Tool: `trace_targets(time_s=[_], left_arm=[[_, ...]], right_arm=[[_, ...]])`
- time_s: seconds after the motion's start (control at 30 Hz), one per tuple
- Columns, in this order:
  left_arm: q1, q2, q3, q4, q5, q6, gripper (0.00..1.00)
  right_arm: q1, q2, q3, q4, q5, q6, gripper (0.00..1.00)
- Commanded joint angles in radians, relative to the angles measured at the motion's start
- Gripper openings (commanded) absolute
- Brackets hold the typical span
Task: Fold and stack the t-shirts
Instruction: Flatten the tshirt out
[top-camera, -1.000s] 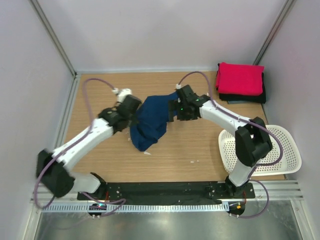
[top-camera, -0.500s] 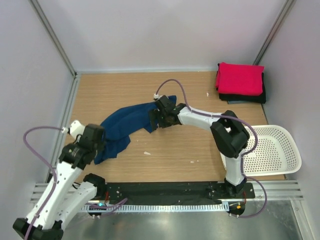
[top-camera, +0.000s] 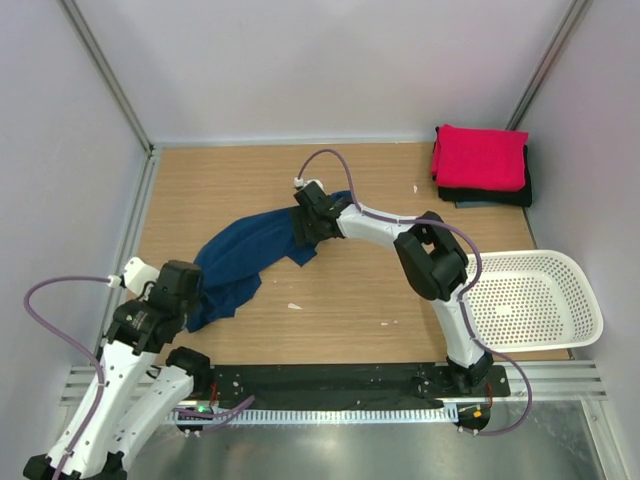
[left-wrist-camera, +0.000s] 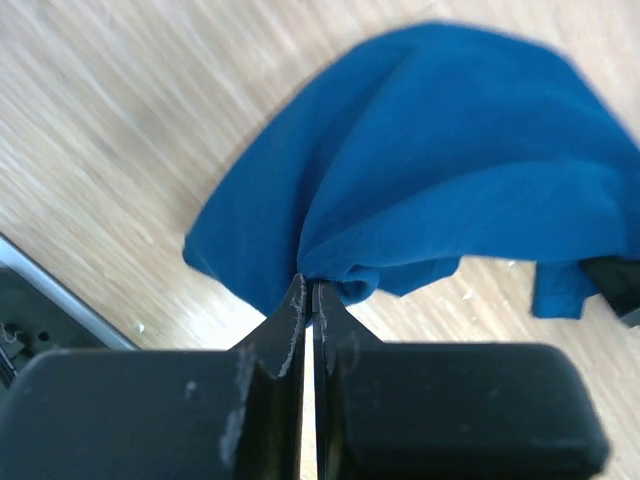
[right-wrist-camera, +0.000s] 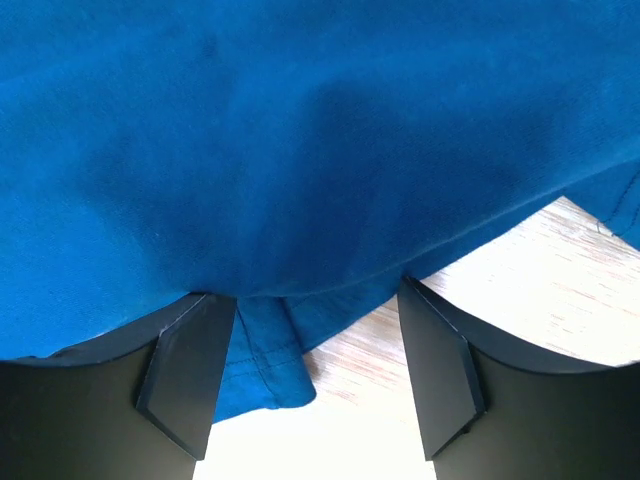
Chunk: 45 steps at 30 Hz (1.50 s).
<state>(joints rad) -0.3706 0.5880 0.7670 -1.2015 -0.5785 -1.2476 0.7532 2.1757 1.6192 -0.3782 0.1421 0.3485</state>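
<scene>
The navy blue t-shirt (top-camera: 245, 255) lies stretched in a crumpled band across the left-middle of the table. My left gripper (top-camera: 191, 308) is shut on its near-left corner; the left wrist view shows the closed jaws (left-wrist-camera: 309, 285) pinching a bunched fold of the shirt (left-wrist-camera: 440, 160). My right gripper (top-camera: 303, 228) is at the shirt's far right end. In the right wrist view its jaws (right-wrist-camera: 315, 295) stand wide open, with the shirt (right-wrist-camera: 300, 130) spread just beyond the tips. The pink-red t-shirt (top-camera: 480, 157) lies folded on the folded black t-shirt (top-camera: 490, 197) at the far right corner.
The white perforated basket (top-camera: 580, 300) sits at the near right beside the right arm's base. A few small white specks lie on the wooden table (top-camera: 350, 300). White walls close in the table on three sides.
My left arm has pulled back toward the near left corner with the shirt corner, drawing the shirt out long. My right gripper has moved left along the shirt's far end.
</scene>
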Motion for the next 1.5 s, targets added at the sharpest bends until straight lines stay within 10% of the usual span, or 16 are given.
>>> trace_targets(time_s=[0.0,0.43,0.57,0.6,1.1,1.3,1.47], left_arm=[[0.004,0.015,0.075,0.002,-0.113,0.026,0.0],[0.006,0.092,0.107,0.079,-0.106,0.079,0.0],[0.006,0.096,0.132,0.066,-0.107,0.105,0.0],[0.007,0.095,0.135,0.068,-0.112,0.114,0.0],[0.156,0.426,0.663,0.29,0.142,0.638,0.0],[0.187,0.548,1.172,0.179,0.169,0.755,0.0],[0.185,0.547,1.272,0.025,0.043,0.794,0.0]], right_arm=[[0.001,-0.008,0.022,-0.063,-0.018,-0.009,0.71],[0.037,-0.094,-0.183,-0.045,-0.053,0.014,0.58],[0.037,-0.085,-0.173,-0.005,-0.052,0.004,0.24],[0.037,-0.082,-0.164,-0.007,-0.049,0.003,0.02],[-0.015,-0.556,0.085,-0.352,0.27,-0.094,0.01],[-0.017,-0.692,0.453,-0.49,0.422,-0.184,0.01],[-0.015,-0.758,0.568,-0.545,0.486,-0.207,0.01]])
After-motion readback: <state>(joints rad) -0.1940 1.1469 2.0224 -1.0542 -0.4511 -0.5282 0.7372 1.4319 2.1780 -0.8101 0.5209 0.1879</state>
